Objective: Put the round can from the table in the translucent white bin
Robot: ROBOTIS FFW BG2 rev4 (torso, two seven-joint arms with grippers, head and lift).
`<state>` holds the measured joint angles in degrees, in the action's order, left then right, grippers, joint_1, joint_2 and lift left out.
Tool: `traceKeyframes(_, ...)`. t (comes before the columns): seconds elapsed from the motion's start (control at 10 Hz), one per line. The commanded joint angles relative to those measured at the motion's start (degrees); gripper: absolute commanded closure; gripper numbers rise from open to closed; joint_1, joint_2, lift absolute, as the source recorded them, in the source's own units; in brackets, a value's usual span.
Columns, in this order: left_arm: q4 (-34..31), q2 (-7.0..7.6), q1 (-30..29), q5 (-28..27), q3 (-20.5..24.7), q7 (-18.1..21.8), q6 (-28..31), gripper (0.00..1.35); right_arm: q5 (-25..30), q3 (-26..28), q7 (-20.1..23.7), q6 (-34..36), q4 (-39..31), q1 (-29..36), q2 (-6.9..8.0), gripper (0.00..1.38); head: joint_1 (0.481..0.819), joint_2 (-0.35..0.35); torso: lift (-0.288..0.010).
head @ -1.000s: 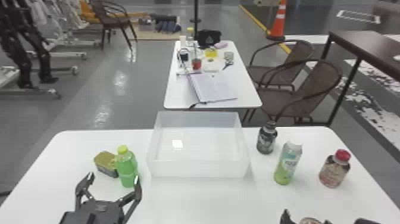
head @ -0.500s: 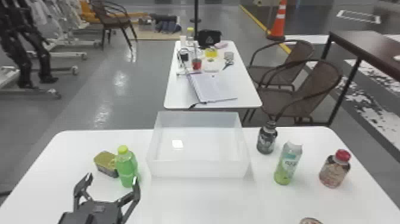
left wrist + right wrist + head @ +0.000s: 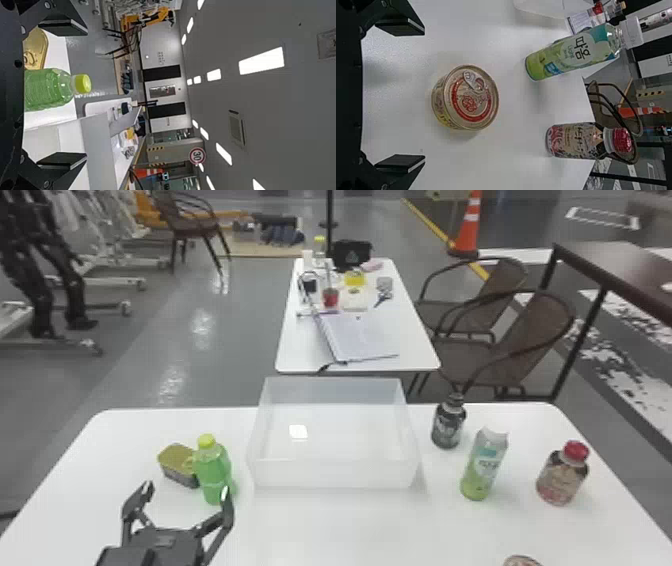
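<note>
The round can (image 3: 470, 97) sits flat on the worktop (image 3: 350, 525) at its near edge, right of the middle. The head view catches a sliver of its top; the right wrist view gives the whole lid, pull tab and printed side. In that view the right gripper (image 3: 424, 95) has its fingers wide apart, the can just beyond the gap between them.

Beyond the can, the milky-green bottle (image 3: 484, 465) and the red-capped bottle (image 3: 562, 475) stand toward the right edge—the right wrist view shows the first one's white cap clearly. The dark bottle (image 3: 449, 425) is near the far edge, right of the translucent white bin (image 3: 335, 475), which sits at the middle of that edge.

On the left, the yellow-capped bottle (image 3: 214, 470) stands beside the rectangular tin (image 3: 177, 462); the left wrist view brings out the tin's ring pull. The left gripper (image 3: 186, 492) is on their near side, fingers wide.
</note>
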<state>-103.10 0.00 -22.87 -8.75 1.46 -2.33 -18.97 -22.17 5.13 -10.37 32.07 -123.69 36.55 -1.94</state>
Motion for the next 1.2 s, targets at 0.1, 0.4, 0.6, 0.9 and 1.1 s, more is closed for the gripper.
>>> traceKeyframes(0.1,0.0,-0.15,0.02,0.13,0.04,-0.05,-0.02,0.19,1.34,0.14,0.79,-0.08,2.31,-2.1,0.01,0.16,0.549,0.0,-0.1)
traceKeyframes(0.4,0.0,-0.15,0.02,0.22,0.04,-0.22,-0.2,0.19,3.27,0.49,1.66,-0.25,4.16,-3.5,0.01,0.16,0.549,0.0,-0.1)
traceKeyframes(0.6,0.0,-0.15,-0.07,0.31,0.13,-0.4,-0.37,0.19,3.8,1.81,2.54,-0.34,5.57,-5.08,0.01,0.16,0.549,0.0,-0.1)
traceKeyframes(0.9,0.0,-0.15,-0.25,0.49,0.3,-0.66,-0.72,0.19,4.76,2.69,3.42,-1.57,7.94,-8.16,-0.08,0.16,0.549,0.0,-0.1)
traceKeyframes(1.1,0.09,-0.15,-0.34,0.49,0.39,-0.93,-1.16,0.19,4.94,3.66,4.3,-1.83,9.43,-10.88,-0.26,0.16,0.549,0.0,-0.1)
